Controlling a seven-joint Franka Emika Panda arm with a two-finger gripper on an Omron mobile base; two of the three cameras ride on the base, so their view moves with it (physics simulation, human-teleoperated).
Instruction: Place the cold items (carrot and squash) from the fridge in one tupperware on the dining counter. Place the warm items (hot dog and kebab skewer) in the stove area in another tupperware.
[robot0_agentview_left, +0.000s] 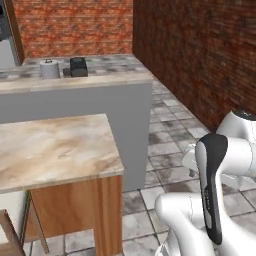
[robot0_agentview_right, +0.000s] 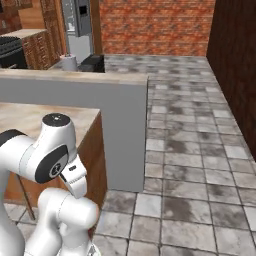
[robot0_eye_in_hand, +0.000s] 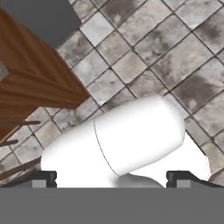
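**Still hunting for the food**

Claw (robot0_eye_in_hand: 112, 177) is wide open, holding nothing, pointed down at the floor tiles (robot0_eye_in_hand: 175, 57). The marble table (robot0_agentview_left: 55, 150) looks bare where I can see it. No carrot, squash, hot dog, skewer or tupperware anywhere near it. Guessing the base needs to drive to the fridge next.

Stool (robot0_agentview_left: 11, 231) cut off at frame corner; dark appliance (robot0_agentview_left: 78, 66) too small to identify.
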